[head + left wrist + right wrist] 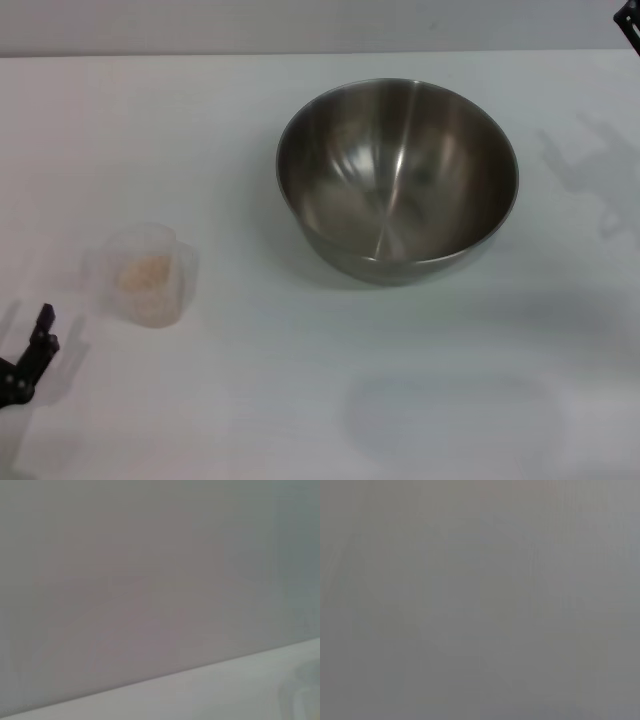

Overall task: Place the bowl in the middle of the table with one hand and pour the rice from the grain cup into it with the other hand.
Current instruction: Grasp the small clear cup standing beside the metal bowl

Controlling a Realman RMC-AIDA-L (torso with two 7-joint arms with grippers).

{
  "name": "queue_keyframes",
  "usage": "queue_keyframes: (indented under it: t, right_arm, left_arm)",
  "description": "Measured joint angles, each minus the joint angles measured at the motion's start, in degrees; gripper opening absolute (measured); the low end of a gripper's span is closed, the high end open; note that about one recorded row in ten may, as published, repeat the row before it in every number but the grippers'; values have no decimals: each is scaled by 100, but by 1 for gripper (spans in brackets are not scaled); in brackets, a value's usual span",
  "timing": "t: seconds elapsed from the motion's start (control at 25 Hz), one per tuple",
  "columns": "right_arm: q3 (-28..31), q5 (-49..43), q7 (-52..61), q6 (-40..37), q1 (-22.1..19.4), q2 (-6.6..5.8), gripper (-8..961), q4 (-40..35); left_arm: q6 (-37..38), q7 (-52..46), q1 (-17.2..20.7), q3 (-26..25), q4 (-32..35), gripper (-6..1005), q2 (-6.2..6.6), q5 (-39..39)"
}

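Observation:
The steel bowl (398,180) stands upright and empty on the white table (300,400), right of centre and towards the back. The clear grain cup (143,275) stands at the left with pale rice (144,272) in its bottom. My left gripper (28,362) shows only as black fingertips at the lower left edge, a short way from the cup and apart from it. My right gripper (630,22) shows only as a black tip at the top right corner, far from the bowl. The wrist views show nothing of the bowl, and only the left one shows part of the cup, at its lower right edge.
The table's back edge meets a grey wall (200,25) at the top of the head view. The left wrist view shows a grey wall (150,580) above a strip of white tabletop (225,695).

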Motion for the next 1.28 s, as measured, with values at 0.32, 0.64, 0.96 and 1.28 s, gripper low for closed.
queue_keyframes:
  t: [0.32,0.64,0.96,1.28]
  right_arm:
    - [-35,15,47,17,39,-1,606,28]
    - [-8,22,67,157,22,6,606,89]
    - [-14,26,77,164,-2,9,607,96]
    - [-23,26,81,180,-13,9,606,123]
  left_arm:
    - [-262,-55,-141,138,-42,760,-24,-1]
    - [-609,-65,-389,180,-124,759,-33,-11]
    - [-675,-65,-503,178,-204,757,-32,-46]
    - [-830,-65,-587,141,-287,755,-32,-56]
